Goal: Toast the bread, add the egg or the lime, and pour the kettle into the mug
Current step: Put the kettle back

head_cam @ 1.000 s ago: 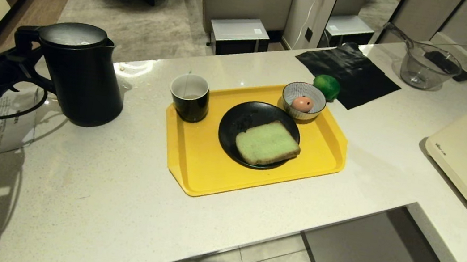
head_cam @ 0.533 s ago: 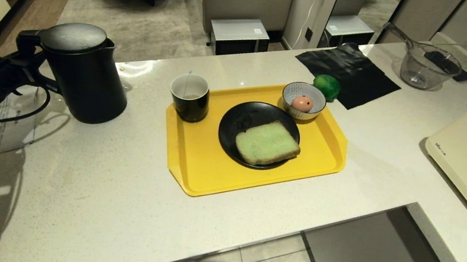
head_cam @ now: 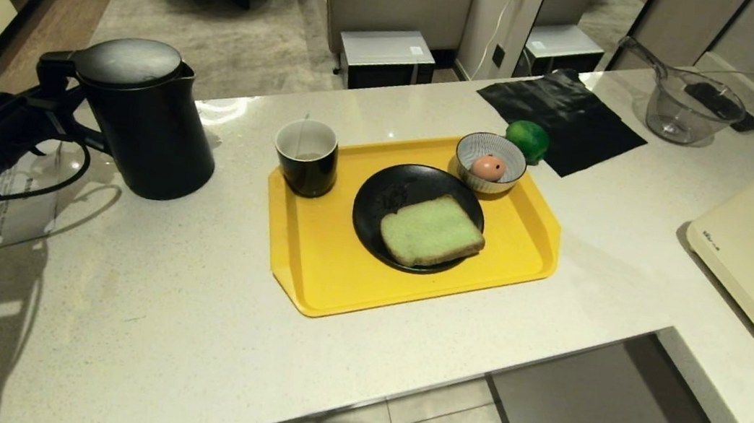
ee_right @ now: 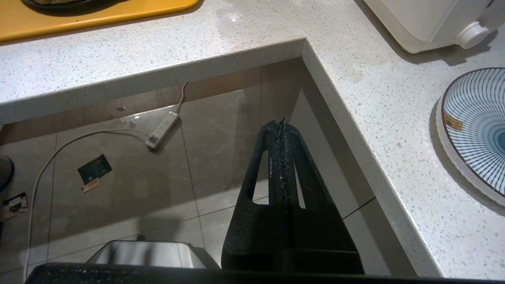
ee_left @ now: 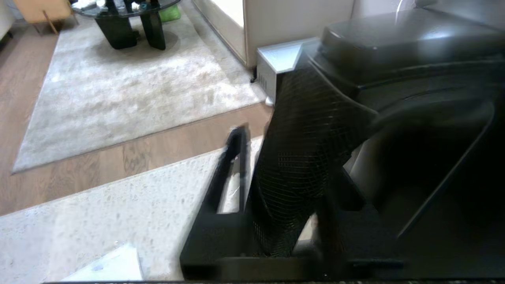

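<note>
A: The right hand [ee_right: 282,130] hangs clenched and empty just past the desk [head_cam: 154,299] edge, nearer than the tray [head_cam: 311,268].

B: On the tray: bread [head_cam: 431,230], mug [head_cam: 306,156], egg [head_cam: 488,167]. The lime [head_cam: 528,140] sits just behind it.

A: Left of the tray, the left hand [ee_left: 276,165] grips the kettle [head_cam: 141,119] by its handle.

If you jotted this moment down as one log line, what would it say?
left tool: on kettle handle | kettle: upright on counter, beside tray | mug: on tray | right tool: shut, parked off counter
</note>
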`<state>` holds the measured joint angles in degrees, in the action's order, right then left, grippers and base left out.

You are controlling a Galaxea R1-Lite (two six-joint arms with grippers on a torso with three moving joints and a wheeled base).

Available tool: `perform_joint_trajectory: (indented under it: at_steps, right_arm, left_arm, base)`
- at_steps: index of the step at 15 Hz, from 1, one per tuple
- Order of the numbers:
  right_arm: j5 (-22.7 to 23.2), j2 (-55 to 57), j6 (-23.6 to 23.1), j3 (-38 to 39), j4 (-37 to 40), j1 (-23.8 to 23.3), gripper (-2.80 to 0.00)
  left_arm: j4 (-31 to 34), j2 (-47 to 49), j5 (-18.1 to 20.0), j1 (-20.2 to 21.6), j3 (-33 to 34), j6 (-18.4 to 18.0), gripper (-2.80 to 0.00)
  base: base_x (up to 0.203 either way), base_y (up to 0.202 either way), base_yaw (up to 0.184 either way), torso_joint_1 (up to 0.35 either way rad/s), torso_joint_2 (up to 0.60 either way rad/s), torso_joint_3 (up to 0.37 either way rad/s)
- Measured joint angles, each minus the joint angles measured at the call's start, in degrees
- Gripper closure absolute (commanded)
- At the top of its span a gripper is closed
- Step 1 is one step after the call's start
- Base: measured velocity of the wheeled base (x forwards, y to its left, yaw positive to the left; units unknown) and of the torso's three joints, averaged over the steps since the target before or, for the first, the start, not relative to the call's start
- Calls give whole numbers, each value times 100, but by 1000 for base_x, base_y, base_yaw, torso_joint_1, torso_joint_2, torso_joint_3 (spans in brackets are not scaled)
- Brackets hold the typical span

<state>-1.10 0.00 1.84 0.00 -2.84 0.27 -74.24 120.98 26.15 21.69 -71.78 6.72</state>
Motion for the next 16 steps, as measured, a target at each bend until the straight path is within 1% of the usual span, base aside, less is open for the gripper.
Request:
perform_joint_trajectory:
  at_steps: [3,6,11,16]
  right_arm:
    - [0,0,5,0,1,-2,0]
    - [-3,0,0,0,0,-5,0]
    - [0,0,2,0,0,-2,0]
    - [-1,0,2,0,-1,-2,0]
  left_arm:
    - [18,-66,1,-2,10,41,-280]
    - [120,-180,15,-2,156,2,-280]
    - [132,-448,33,-142,959,-10,-280]
    - [134,-662,39,-240,1352,-70,-280]
  base:
    - [0,0,0,0,0,0]
    - [0,0,0,0,0,0]
    - [0,0,0,0,0,0]
    - [0,0,0,0,0,0]
